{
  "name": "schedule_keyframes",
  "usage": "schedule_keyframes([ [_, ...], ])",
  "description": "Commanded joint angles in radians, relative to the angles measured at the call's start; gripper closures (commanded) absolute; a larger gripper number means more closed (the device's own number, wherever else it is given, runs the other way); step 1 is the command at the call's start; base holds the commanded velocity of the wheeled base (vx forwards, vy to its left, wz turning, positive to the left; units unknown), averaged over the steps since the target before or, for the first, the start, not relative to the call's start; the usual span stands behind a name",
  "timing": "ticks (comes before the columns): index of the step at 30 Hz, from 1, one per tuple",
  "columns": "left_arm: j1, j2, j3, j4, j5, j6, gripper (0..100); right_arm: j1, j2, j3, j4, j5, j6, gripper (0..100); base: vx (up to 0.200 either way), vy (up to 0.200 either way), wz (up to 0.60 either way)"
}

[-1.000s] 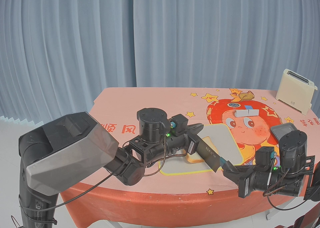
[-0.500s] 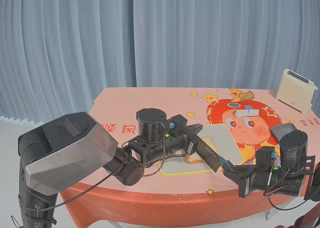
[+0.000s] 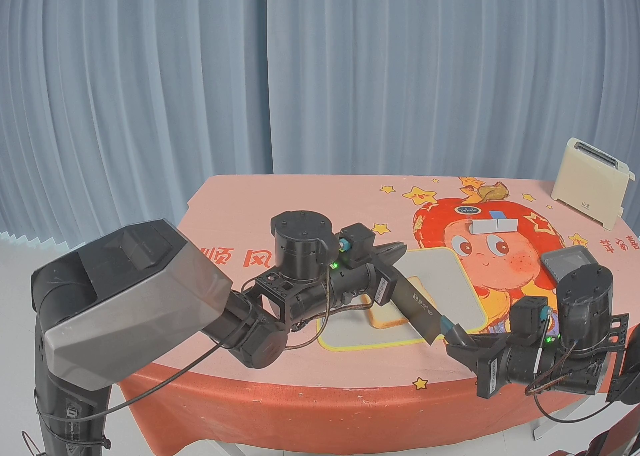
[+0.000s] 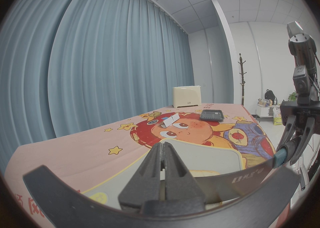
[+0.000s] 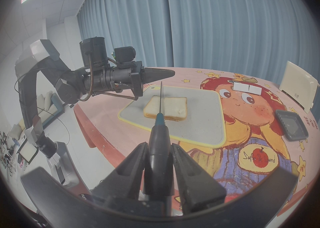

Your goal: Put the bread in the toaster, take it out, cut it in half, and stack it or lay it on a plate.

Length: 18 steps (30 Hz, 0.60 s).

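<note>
A slice of toasted bread (image 3: pixel 389 313) lies on the grey, yellow-edged cutting board (image 3: pixel 453 277). My right gripper (image 3: pixel 460 342) is near the table's front edge, shut on the dark handle of a knife (image 3: pixel 419 307). The blade slants over the bread; in the right wrist view the knife (image 5: pixel 160 97) stands edge-on over the middle of the bread (image 5: pixel 165 107). I cannot tell whether it touches. My left gripper (image 3: pixel 395 253) hangs shut and empty just above the bread's far left side. The left gripper (image 4: pixel 163 162) sits close over the bread (image 4: pixel 200 173).
A cream toaster (image 3: pixel 592 183) stands at the far right corner. A dark square plate (image 3: pixel 565 260) lies right of the board, behind my right arm. A small white card (image 3: pixel 493 226) lies on the tablecloth beyond the board. The table's front edge runs just under the right gripper.
My left gripper has risen slightly and drawn back from the bread, showing more of the slice. The right arm has sunk a little. The knife stays over the bread.
</note>
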<state>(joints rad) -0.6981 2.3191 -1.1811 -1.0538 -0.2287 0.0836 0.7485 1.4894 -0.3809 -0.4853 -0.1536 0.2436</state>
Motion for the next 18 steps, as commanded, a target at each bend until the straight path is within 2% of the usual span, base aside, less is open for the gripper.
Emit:
schedule_keyframes([
  [1,0.002,-0.001,0.035,-0.003,0.0,0.001,100,0.0,0.002,0.002,-0.006,0.0,-0.001,100,0.0,0.0,0.0],
  [18,0.002,0.043,0.058,-0.005,-0.001,0.001,100,0.0,-0.003,-0.021,-0.007,0.005,0.006,100,0.0,0.0,0.0],
])
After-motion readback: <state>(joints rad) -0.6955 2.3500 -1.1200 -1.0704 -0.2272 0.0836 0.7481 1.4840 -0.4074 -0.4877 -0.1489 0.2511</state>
